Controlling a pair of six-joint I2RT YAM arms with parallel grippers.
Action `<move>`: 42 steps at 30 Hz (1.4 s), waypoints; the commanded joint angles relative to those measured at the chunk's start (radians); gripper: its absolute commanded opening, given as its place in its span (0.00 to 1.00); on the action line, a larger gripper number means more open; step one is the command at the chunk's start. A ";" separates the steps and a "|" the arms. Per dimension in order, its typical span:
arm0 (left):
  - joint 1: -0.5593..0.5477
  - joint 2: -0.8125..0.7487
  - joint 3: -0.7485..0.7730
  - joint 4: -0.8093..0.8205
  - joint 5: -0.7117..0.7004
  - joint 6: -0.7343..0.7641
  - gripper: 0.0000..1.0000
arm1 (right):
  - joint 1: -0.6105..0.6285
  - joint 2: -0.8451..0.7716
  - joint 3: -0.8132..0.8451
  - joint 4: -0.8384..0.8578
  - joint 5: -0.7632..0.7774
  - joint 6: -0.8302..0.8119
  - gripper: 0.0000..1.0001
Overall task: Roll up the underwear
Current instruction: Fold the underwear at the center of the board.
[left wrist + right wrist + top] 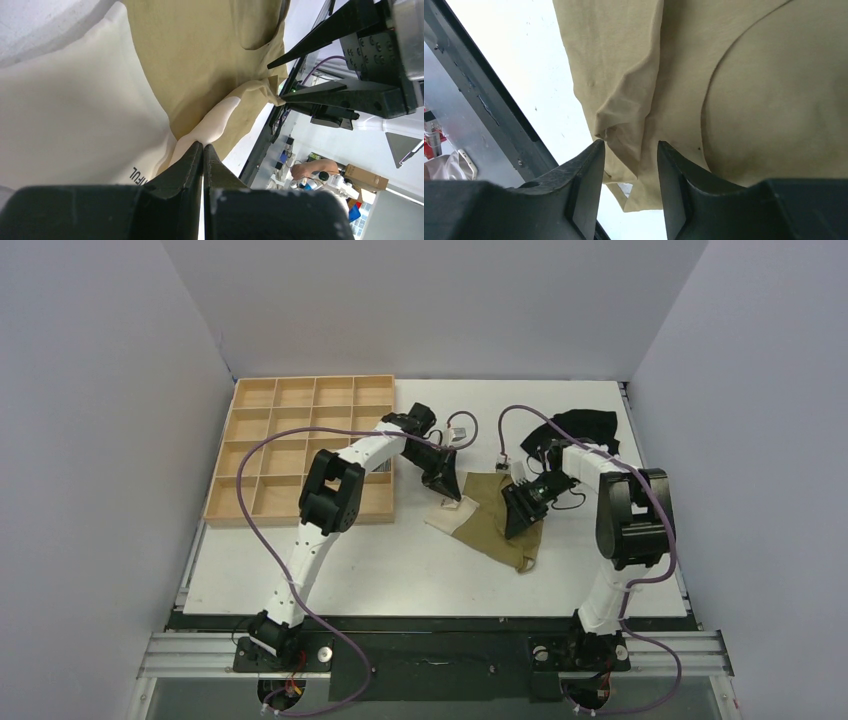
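The underwear (488, 502), olive-khaki with a cream-white panel (447, 512), lies crumpled on the white table between the two arms. My left gripper (452, 496) is at its left edge. In the left wrist view the gripper (203, 145) is shut, and a ridge of the cream panel (75, 115) is drawn up to its tips. My right gripper (512, 525) hovers over the garment's right part. In the right wrist view its jaws (630, 144) stand apart, with a loose khaki fold (624, 115) lying just beyond them, gripped by neither finger.
A wooden compartment tray (300, 445) sits at the back left, close to the left arm's elbow. A black garment (585, 425) lies at the back right behind the right arm. The table's front edge (430, 612) runs just ahead of the arm bases.
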 commanded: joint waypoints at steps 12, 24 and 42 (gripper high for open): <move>-0.025 -0.033 0.031 0.037 0.006 0.007 0.00 | -0.083 -0.014 0.062 -0.019 -0.044 -0.065 0.45; -0.038 -0.052 0.023 0.010 0.009 0.047 0.00 | -0.057 0.041 0.153 0.059 0.038 0.000 0.46; -0.034 -0.059 0.019 0.004 0.010 0.055 0.00 | 0.034 0.066 0.115 0.074 0.064 -0.019 0.38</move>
